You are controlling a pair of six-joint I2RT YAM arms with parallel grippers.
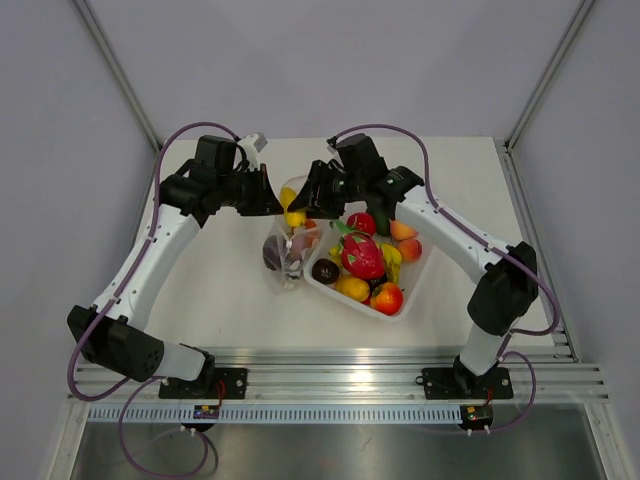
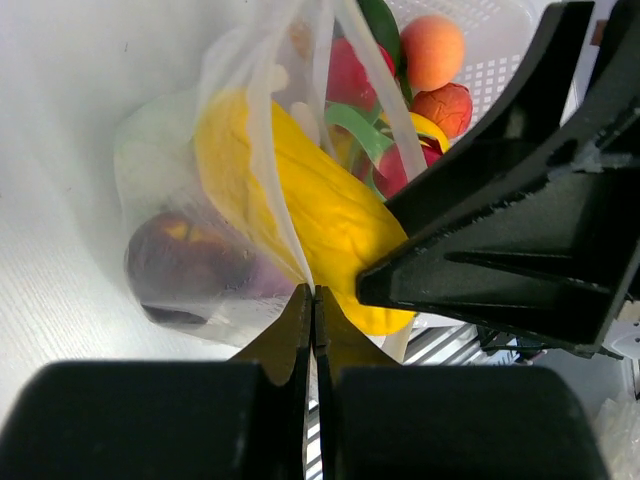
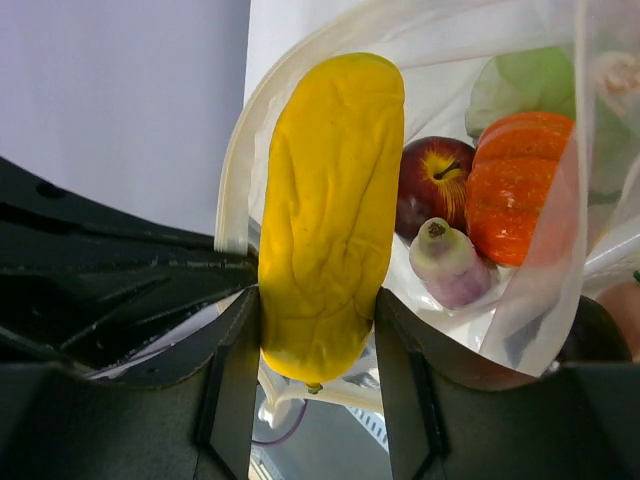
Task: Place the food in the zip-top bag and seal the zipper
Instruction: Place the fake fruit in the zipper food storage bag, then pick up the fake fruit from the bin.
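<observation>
The see-through zip-top bag (image 1: 284, 252) stands open on the table, left of the tray. My left gripper (image 2: 313, 292) is shut on the bag's thin mouth edge and holds it up; in the top view the left gripper (image 1: 271, 197) is at the bag's left rim. My right gripper (image 3: 318, 335) is shut on a wrinkled yellow fruit (image 3: 328, 200) and holds it in the bag's mouth, inside the pale zipper strip (image 3: 231, 190). In the bag lie a red apple (image 3: 430, 180), an orange pumpkin (image 3: 515, 185), a purple-white bulb (image 3: 448, 262) and a dark purple piece (image 2: 180, 262).
The white tray (image 1: 420, 275) at the right of the bag holds the pink dragon fruit (image 1: 362, 255) and several small fruits, red, orange and yellow. The two grippers are close together above the bag. The aluminium rail runs along the near table edge.
</observation>
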